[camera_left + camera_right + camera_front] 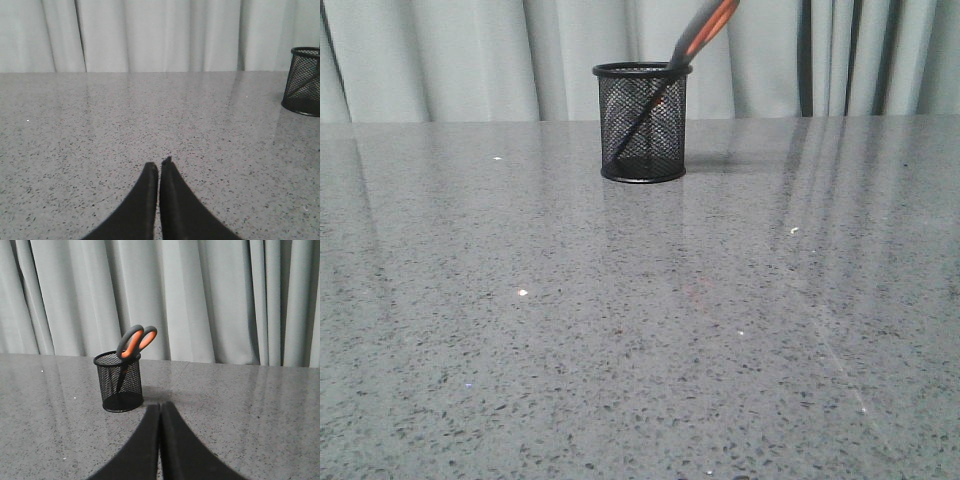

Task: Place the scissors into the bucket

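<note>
In the front view we look forward from low over the bench (pixel 640 330), level with the bucket (pixel 642 122), which stands well away near the far edge before a curtain (pixel 450 55), with the scissors (pixel 704 32) cropped by the frame's upper edge. In the left wrist view we sit close above the bench (pixel 100 115), facing the same curtain (pixel 150 35) past the fingers (pixel 147 200), and catch only part of the bucket (pixel 304 81) at the frame edge. In the right wrist view we are raised slightly higher, facing the curtain (pixel 225 295) past the fingers (pixel 145 445), with the whole bucket (pixel 119 381) and scissors (pixel 134 342) at middle distance; all three views share the bucket, the bench (pixel 260 405) and the curtain.
</note>
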Controlling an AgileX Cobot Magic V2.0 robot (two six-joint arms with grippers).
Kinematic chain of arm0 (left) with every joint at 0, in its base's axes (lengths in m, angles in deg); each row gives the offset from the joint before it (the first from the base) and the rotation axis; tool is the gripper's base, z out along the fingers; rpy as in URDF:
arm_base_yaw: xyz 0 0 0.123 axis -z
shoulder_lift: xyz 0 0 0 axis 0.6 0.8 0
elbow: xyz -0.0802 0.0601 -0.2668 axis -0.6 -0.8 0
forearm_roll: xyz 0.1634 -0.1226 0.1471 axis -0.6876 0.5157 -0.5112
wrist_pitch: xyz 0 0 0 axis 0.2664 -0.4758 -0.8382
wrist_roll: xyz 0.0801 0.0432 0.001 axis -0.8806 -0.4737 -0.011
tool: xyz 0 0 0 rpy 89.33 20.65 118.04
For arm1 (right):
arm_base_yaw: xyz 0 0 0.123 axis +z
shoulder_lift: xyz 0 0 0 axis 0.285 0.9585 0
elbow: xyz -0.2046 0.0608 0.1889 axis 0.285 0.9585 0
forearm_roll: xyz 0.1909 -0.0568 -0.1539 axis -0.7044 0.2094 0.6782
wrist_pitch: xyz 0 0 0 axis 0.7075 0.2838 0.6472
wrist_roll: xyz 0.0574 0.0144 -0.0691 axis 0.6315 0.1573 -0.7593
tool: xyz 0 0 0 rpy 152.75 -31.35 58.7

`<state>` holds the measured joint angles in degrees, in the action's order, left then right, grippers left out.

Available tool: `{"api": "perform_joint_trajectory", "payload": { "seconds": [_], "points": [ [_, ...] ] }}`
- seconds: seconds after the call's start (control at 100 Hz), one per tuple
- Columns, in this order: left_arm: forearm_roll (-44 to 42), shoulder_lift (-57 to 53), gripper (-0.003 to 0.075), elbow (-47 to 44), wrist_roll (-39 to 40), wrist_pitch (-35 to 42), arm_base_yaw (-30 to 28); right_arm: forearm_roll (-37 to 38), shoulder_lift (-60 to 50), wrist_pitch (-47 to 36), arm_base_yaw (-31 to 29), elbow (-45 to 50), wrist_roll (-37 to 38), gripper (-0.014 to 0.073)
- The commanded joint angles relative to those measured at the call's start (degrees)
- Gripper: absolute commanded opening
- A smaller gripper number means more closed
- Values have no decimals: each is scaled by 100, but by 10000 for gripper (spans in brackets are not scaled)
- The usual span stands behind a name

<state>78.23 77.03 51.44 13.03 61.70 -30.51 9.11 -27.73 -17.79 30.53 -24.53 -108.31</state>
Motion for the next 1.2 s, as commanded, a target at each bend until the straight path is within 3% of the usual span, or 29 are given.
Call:
{"api": "perform_joint_trajectory", "payload": {
  "seconds": [0.0, 0.89, 0.94, 1.04, 1.08, 1.19],
  "points": [
    [-98, -149, -20, -236, 181, 449, 1, -48, 39, -306, -15, -159, -5, -45],
    [13, -149, -20, -225, 181, 404, -11, 75, 39, -461, -15, -159, 27, -45],
    [13, -149, -20, -225, 181, 404, -11, 706, 39, -560, -15, -135, 516, -45],
    [13, -149, -20, -225, 181, 404, -11, 3215, 39, -959, -53, 53, 3041, -45],
    [13, -149, -20, -225, 181, 404, -11, 3998, 39, -1024, -140, 177, 3703, -45],
    [13, -149, -20, -225, 181, 404, -11, 4596, -4, -921, -553, 523, 4611, -45]
  ]
}}
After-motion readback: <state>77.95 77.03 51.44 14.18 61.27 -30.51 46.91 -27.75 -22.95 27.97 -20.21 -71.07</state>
